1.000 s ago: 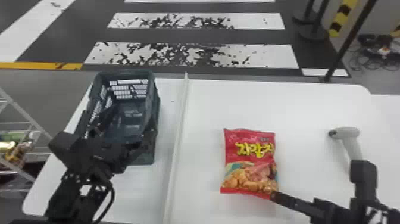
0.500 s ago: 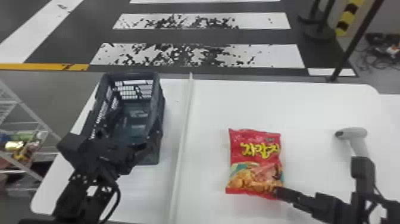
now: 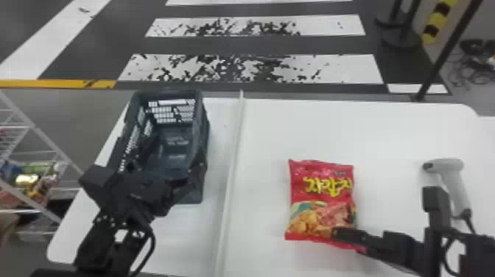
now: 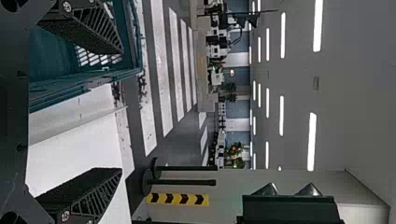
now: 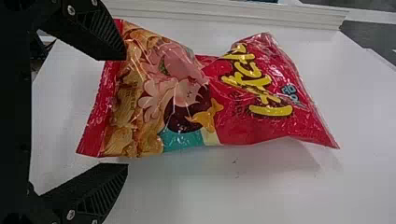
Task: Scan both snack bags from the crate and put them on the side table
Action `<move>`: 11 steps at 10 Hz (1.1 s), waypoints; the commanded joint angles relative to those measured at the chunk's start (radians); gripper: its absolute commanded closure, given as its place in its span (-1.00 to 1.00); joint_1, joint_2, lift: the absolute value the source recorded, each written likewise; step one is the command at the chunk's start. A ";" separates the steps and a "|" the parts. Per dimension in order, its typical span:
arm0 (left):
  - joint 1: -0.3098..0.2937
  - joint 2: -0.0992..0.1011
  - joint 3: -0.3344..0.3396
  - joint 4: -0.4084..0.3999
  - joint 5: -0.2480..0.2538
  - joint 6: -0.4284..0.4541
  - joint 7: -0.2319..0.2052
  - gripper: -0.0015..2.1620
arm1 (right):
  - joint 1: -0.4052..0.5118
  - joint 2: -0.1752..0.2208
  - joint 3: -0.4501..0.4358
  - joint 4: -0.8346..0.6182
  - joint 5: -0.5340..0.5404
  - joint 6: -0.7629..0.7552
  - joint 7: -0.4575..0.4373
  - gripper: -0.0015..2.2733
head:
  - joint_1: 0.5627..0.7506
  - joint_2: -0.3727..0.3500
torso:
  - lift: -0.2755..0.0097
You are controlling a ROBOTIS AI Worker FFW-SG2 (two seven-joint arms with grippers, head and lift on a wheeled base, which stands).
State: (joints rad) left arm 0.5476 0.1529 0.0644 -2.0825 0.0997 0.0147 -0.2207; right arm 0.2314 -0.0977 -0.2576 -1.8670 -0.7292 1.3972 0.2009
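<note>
Right wrist view: right gripper [image 3: 348,241] spread wide at a snack bag [image 5: 243,93]; nothing gripped.

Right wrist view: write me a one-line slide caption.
The open right gripper at one end of a red snack bag lying on a white table.

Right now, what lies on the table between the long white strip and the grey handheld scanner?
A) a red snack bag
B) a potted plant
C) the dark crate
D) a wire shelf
A: in the head view the red snack bag lies on the white table, with the long white strip to its left and the grey handheld scanner to its right.
</note>
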 commanded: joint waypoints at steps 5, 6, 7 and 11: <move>-0.003 0.005 0.002 0.009 0.002 0.000 0.000 -0.91 | -0.046 0.004 0.014 0.072 0.033 -0.039 0.023 0.98 | 0.41 0.34 | 0.32; -0.003 0.005 0.002 0.010 0.002 0.000 0.000 -0.91 | -0.043 0.006 0.006 0.081 0.013 -0.039 0.017 0.98 | 0.41 0.35 | 0.32; -0.005 0.005 0.002 0.012 0.002 0.003 0.001 -0.91 | -0.040 0.007 -0.005 0.089 -0.019 -0.051 0.025 0.98 | 0.41 0.35 | 0.32; -0.001 0.004 0.003 0.012 0.002 0.003 0.001 -0.91 | 0.036 0.007 -0.017 -0.230 0.102 -0.060 -0.002 0.98 | 0.41 0.30 | 0.32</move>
State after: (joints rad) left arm 0.5461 0.1574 0.0674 -2.0708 0.1012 0.0162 -0.2194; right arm 0.2578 -0.0905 -0.2790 -2.0356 -0.6627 1.3343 0.2011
